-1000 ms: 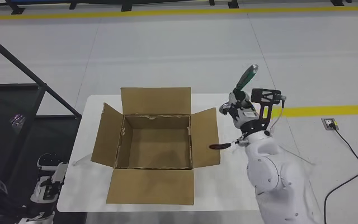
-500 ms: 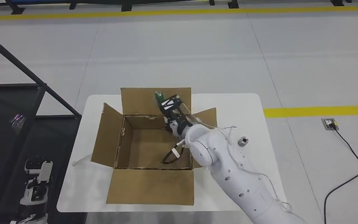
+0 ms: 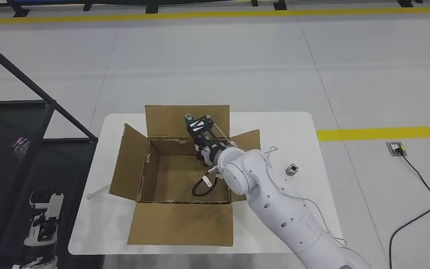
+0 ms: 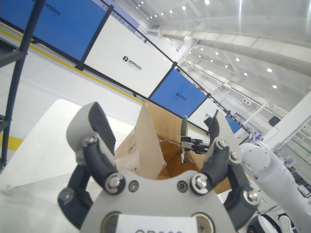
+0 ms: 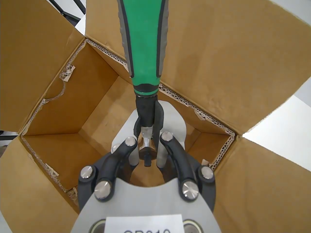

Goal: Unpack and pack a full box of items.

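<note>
A hand tool with a green-and-grey rubber handle and chrome head [image 5: 143, 37] hangs over the far right corner of an open brown cardboard box [image 3: 181, 225], above the floor of the box. The right gripper [image 5: 147, 122] is clenched on its narrow black neck, just below the handle. The handle juts up past the corrugated rim toward the raised far flap.

That long overhang looks like the main hazard. Lowered as it stands, the handle could strike the flap or catch on the torn rim, and the tool could twist. The hold is on a thin neck with most of the handle beyond it, so a knock may well pivot the tool between the pads. Let go from this height, it would likely clatter and bounce.

A black cable loop [image 3: 199, 187] dangles from the right arm inside the near right wall and could snag on withdrawal.

The left gripper [image 4: 155, 120] sits released, jaws wide apart, low beside the white table [image 3: 101, 222], well away from the box. A small silvery round part [image 3: 291, 169] lies on the table to the box's right.
</note>
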`<state>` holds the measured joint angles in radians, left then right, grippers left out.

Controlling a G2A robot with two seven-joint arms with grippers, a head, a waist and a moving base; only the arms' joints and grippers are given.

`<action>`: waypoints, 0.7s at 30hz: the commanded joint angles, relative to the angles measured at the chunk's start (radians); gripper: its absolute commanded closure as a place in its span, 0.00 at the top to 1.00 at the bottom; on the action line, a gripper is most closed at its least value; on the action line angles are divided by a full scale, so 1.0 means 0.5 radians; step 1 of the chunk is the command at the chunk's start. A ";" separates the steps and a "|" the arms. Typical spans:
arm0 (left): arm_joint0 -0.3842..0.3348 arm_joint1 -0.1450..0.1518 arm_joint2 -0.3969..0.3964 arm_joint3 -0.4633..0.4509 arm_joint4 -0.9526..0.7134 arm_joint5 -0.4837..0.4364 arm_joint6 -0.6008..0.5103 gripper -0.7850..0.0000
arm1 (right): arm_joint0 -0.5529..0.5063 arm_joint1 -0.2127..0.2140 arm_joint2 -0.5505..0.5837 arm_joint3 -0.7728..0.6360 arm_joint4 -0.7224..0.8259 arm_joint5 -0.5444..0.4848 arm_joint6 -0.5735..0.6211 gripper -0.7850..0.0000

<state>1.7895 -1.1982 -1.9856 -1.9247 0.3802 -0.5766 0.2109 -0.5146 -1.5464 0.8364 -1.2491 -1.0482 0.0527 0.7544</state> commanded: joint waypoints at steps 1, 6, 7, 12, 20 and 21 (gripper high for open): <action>0.000 0.000 0.000 0.000 0.000 0.000 0.000 1.00 | 0.010 0.001 -0.022 0.048 -0.006 -0.152 0.060 0.00; 0.000 0.000 0.000 0.000 0.000 0.000 0.000 1.00 | 0.278 -0.080 -0.209 0.361 0.059 -0.449 0.346 0.00; 0.000 0.000 0.000 0.000 0.000 0.000 0.000 1.00 | 0.328 -0.107 -0.245 0.446 0.101 -0.469 0.365 0.00; 0.000 0.000 0.000 0.000 0.000 0.000 0.000 1.00 | 0.613 -0.289 -0.493 0.907 0.252 -0.626 0.579 0.00; 0.000 0.000 0.000 0.000 0.000 0.000 0.000 1.00 | 0.794 -0.601 -0.754 1.571 0.375 -0.806 0.562 0.00; 0.000 0.000 0.000 0.000 0.000 0.000 0.000 1.00 | 0.804 -0.630 -0.768 1.650 0.376 -0.811 0.537 0.00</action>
<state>1.7895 -1.1982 -1.9856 -1.9247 0.3802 -0.5766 0.2109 -0.1175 -1.8452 0.4592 -0.4726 -0.8617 -0.3320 1.0378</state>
